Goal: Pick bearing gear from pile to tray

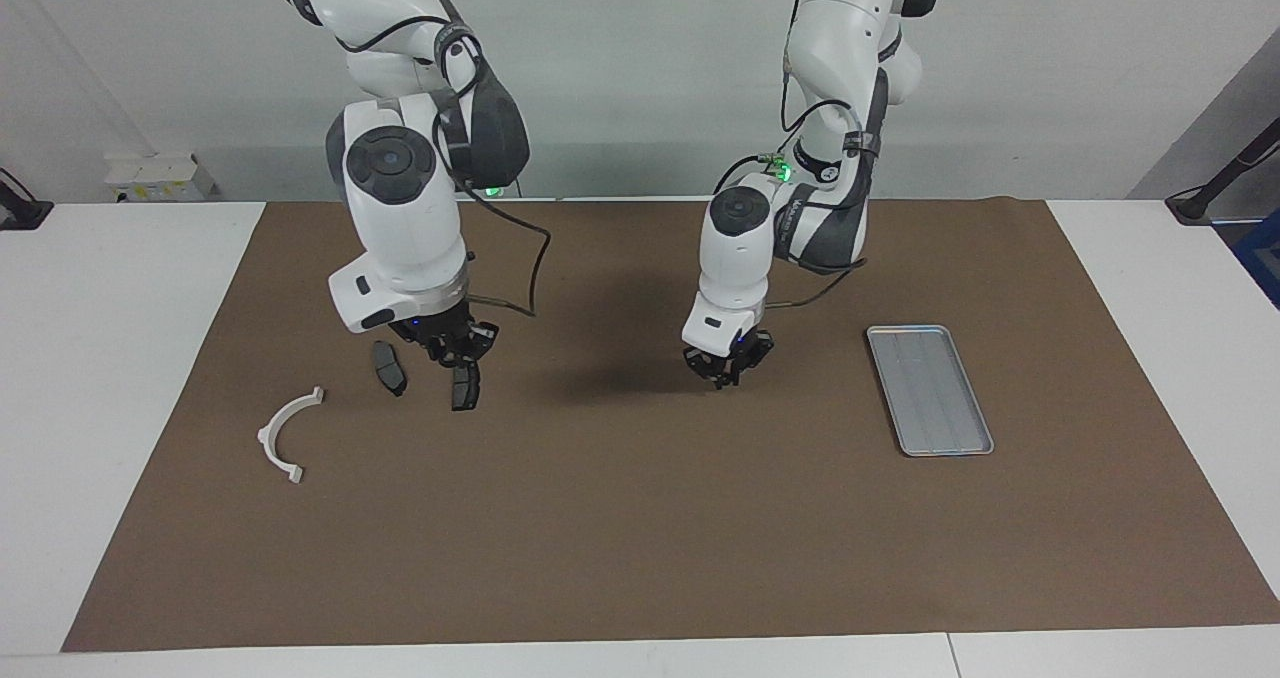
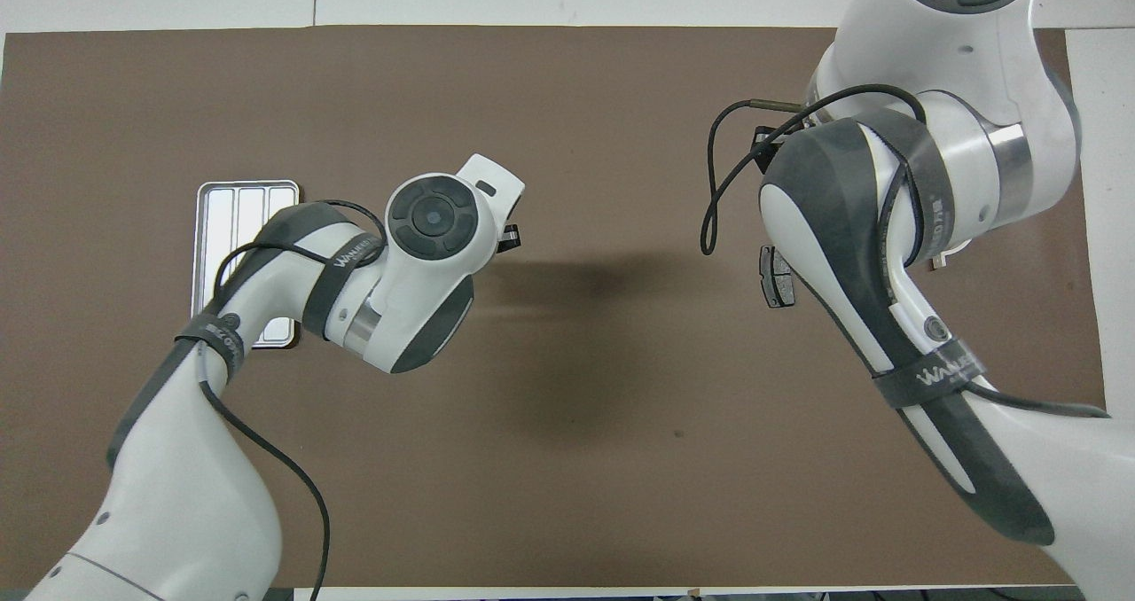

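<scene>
We are looking at a brown mat lying flat over most of a white table. A small white box is sitting at the table's edge by the wall, toward the right arm's end, and a black stand is leaning in at the other end.

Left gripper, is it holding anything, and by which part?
It cannot be told: the left gripper is over the mat, but whether anything is held between its tips can't be made out.
</scene>
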Robot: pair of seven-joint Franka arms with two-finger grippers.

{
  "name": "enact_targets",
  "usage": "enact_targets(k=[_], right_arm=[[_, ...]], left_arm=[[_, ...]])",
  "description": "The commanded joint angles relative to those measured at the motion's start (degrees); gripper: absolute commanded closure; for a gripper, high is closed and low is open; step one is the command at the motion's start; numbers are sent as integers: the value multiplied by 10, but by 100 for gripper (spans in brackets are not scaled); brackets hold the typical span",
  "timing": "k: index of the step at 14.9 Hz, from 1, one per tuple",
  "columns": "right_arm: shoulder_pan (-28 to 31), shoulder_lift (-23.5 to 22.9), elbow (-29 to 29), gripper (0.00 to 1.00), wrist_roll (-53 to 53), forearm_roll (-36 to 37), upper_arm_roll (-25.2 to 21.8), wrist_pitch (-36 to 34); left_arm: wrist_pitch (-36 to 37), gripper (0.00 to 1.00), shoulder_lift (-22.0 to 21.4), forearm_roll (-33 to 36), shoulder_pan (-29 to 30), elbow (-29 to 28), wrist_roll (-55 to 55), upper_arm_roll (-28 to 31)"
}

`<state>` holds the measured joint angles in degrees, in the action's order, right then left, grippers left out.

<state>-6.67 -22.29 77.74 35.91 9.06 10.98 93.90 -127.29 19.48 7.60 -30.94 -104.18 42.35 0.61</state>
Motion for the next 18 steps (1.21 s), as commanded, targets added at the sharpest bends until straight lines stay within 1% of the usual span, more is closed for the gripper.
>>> enact_targets(k=[1,3,5,7,9,11,13,15,16,18], right_arm=[[-16,5,-4,100,53,-12,3,-14],[-33,7,-3,100,114,-38,3,-7],[-53,8,0,100,175,-58,4,7],[-71,8,6,100,236,-82,7,28],[-100,8,28,100,297,-97,7,61],[-134,5,62,100,362,-99,7,116],[-158,0,93,100,408,-100,7,169],[-171,-1,132,100,441,-106,7,228],[-183,-6,146,100,451,-106,7,252],[-205,-33,154,100,474,-104,6,287]], left_arm=[[73,100,-78,-24,71,-1,-102,-7],[125,100,-116,-66,132,-1,-228,-2],[162,100,-135,-78,197,-1,-346,-2],[157,100,-139,-85,257,-13,-441,-2],[121,100,-157,-97,299,-58,-510,-1],[78,100,-167,-100,316,-114,-535,-2],[41,100,-166,-102,316,-150,-535,-2],[22,100,-164,-102,317,-171,-537,-1],[-3,100,-157,-102,316,-184,-539,-1],[-58,100,-143,-102,316,-208,-538,-2]])
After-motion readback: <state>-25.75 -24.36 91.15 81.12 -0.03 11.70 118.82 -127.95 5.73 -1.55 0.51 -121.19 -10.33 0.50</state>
